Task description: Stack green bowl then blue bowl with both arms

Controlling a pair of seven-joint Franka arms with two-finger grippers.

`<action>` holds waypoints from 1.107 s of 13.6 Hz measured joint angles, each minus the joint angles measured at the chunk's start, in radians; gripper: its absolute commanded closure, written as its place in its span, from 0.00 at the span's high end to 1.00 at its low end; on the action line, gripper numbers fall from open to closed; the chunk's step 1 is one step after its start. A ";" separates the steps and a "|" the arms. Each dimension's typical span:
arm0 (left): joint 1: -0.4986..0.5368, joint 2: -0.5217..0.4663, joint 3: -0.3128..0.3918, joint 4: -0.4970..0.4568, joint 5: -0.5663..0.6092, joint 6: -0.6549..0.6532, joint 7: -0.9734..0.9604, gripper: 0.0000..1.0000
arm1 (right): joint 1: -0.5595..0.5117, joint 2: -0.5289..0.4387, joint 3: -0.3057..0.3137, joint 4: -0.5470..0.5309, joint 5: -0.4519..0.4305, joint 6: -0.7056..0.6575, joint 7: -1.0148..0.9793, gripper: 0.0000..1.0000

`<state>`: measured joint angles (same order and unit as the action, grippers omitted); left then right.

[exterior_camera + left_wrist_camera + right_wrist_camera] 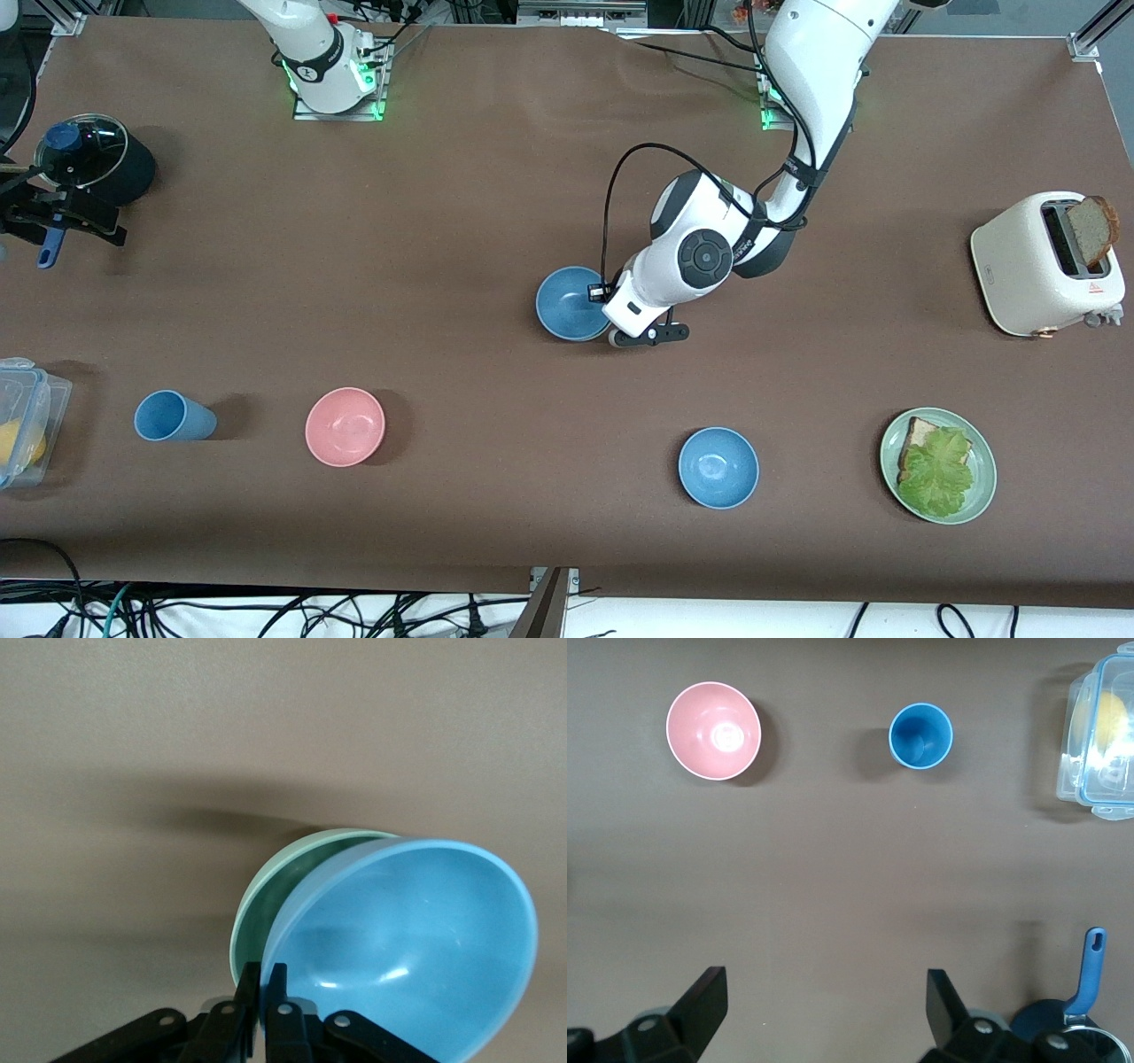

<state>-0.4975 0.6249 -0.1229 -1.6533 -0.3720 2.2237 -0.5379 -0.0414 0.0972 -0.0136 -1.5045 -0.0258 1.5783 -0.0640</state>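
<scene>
The blue bowl (570,303) is at the table's middle, and in the left wrist view (416,939) it leans tilted inside the green bowl (266,895). In the front view the blue bowl hides the green bowl. My left gripper (265,981) is shut on the blue bowl's rim, and in the front view it (609,326) is at the bowl's edge toward the left arm's end. My right gripper (824,1010) is open and empty over bare table; it is at the left edge of the front view.
A brighter blue bowl (718,467), a pink bowl (345,426) and a blue cup (173,416) stand nearer the front camera. A plate with bread and lettuce (938,465), a toaster (1047,263), a black pot (91,161) and a clear container (25,420) stand at the table's ends.
</scene>
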 measured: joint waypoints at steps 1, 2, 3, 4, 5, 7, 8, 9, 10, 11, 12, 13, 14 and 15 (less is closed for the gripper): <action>0.000 -0.001 0.000 0.000 0.000 -0.004 0.000 1.00 | 0.000 0.000 0.000 0.000 0.000 0.000 0.000 0.99; 0.000 -0.003 0.001 0.001 0.000 -0.014 0.000 1.00 | 0.000 0.000 0.000 0.000 0.000 0.000 0.000 0.99; 0.000 -0.009 0.003 0.003 0.000 -0.033 0.000 1.00 | 0.000 0.000 0.000 0.000 0.000 0.000 0.000 0.99; 0.002 -0.022 0.007 0.006 0.000 -0.059 0.000 1.00 | 0.000 0.000 0.000 0.000 0.000 0.000 0.000 0.99; 0.009 -0.041 0.014 0.009 0.000 -0.094 0.000 1.00 | 0.000 0.000 0.000 0.000 0.000 0.000 0.000 0.99; 0.059 -0.099 0.026 0.013 0.000 -0.175 -0.001 1.00 | 0.000 0.000 0.000 0.000 0.000 0.000 0.000 0.99; 0.108 -0.135 0.030 0.012 0.001 -0.229 0.006 1.00 | 0.000 0.001 0.000 0.000 0.000 0.000 0.000 0.99; 0.168 -0.174 0.032 0.007 0.002 -0.277 0.032 1.00 | 0.000 0.001 0.000 0.000 0.000 0.000 0.000 0.99; 0.229 -0.213 0.033 -0.005 0.003 -0.310 0.082 1.00 | 0.000 0.001 0.001 0.000 0.000 0.000 0.000 0.99; 0.288 -0.254 0.033 -0.026 0.004 -0.331 0.151 1.00 | 0.000 0.001 0.001 0.000 0.000 0.000 0.000 0.99; 0.340 -0.297 0.033 -0.049 0.004 -0.350 0.223 1.00 | 0.000 0.002 0.001 0.000 0.000 0.000 0.000 0.99; 0.382 -0.340 0.034 -0.070 0.007 -0.379 0.282 1.00 | 0.000 0.002 0.001 0.000 0.000 0.000 0.000 0.99; 0.414 -0.384 0.036 -0.085 0.038 -0.414 0.330 1.00 | 0.000 0.003 0.001 0.000 0.000 0.000 0.000 0.99; 0.430 -0.428 0.042 -0.093 0.112 -0.437 0.357 1.00 | 0.000 0.003 0.001 0.000 0.000 0.000 0.000 0.99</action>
<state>-0.0675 0.1969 -0.0814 -1.7464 -0.2600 1.7872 -0.1806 -0.0415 0.1000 -0.0129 -1.5044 -0.0263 1.5778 -0.0641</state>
